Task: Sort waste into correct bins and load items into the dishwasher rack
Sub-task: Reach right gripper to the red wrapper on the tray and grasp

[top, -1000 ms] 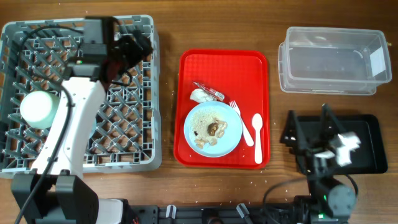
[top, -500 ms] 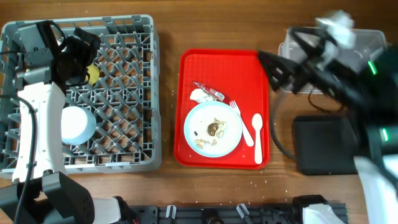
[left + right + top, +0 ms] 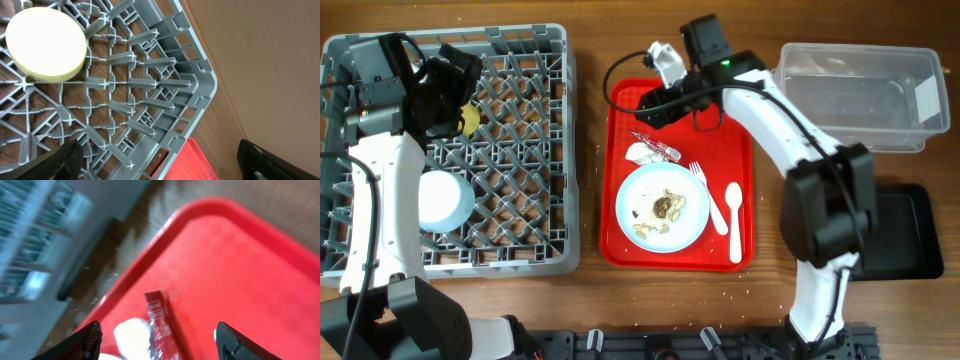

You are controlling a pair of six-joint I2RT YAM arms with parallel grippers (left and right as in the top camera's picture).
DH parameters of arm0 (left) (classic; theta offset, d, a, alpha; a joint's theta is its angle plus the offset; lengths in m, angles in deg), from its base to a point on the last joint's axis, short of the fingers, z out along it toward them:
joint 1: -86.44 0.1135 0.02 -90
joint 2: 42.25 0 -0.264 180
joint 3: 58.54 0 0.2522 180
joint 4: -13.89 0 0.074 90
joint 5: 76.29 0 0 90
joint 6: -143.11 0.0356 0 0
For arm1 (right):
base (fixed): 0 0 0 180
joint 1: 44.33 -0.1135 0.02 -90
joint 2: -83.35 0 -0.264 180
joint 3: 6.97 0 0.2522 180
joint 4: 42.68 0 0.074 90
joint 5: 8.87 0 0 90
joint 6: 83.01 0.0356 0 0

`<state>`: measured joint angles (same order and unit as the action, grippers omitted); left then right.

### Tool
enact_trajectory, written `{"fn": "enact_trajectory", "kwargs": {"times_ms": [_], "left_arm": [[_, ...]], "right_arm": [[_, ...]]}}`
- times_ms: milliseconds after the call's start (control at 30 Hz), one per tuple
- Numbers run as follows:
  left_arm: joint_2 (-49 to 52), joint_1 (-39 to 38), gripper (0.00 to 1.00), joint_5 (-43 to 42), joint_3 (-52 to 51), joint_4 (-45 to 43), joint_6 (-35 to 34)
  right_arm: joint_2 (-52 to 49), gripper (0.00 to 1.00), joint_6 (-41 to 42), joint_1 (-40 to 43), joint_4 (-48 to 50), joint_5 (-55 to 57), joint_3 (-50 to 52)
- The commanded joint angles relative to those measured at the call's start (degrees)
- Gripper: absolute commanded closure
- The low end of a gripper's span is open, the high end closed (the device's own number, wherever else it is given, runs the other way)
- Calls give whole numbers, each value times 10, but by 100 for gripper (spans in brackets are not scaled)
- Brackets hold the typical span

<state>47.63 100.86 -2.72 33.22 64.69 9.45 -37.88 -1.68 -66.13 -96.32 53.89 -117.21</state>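
My right hand [image 3: 650, 104] hangs over the far left corner of the red tray [image 3: 725, 110], fingers spread wide with nothing between them. Below it lies the wrapper [image 3: 160, 325], a narrow, flat red strip with pale print. One side touches the crumpled white tissue [image 3: 131, 332]. Just beside them, the round pale blue plate [image 3: 635, 195] carries rice grains and brownish scraps [image 3: 667, 207]. My left hand [image 3: 160, 160] is spread and empty too, above the grey rack [image 3: 165, 75], where the yellow cup [image 3: 47, 42] sits bottom up among the pegs.
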Motion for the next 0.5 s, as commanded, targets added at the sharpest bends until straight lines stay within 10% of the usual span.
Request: {"fn": "enact_trajectory", "kwargs": {"times_ms": [0, 267, 467], "left_arm": [[-11, 1, 0, -7, 9, -2, -3], [-11, 1, 0, -7, 9, -2, -3], [-11, 1, 0, -7, 9, -1, -3]], "right_arm": [[-39, 30, 18, -27, 25, 56, -10], [-68, 38, -3, -108, 43, 199, -6], [-69, 63, -3, -110, 33, 257, -5]]}}
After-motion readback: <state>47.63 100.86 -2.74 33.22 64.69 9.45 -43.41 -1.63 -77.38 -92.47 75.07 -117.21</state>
